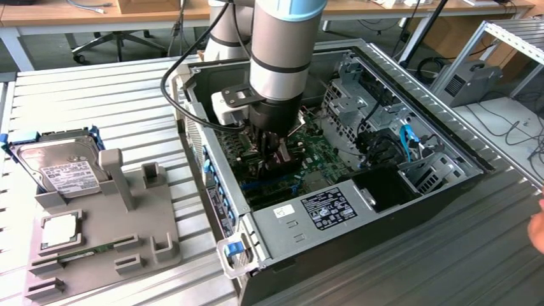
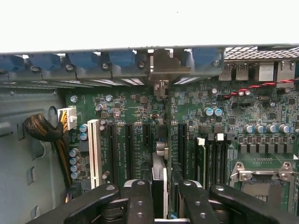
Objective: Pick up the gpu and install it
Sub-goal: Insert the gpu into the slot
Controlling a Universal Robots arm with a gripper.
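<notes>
gpu: held edge-on inside the open computer case, standing over the expansion slots of the motherboard, its silver bracket at the rear slot openings
gripper: black fingers clamped on the gpu from both sides
risk: card edge may miss the slot or seat tilted if misaligned; bracket may catch on the rear wall; pressing then could strain the board
case contents: motherboard, power supply, drive cage, cables
grey holder tray on bench: hard drive, memory stick
</notes>
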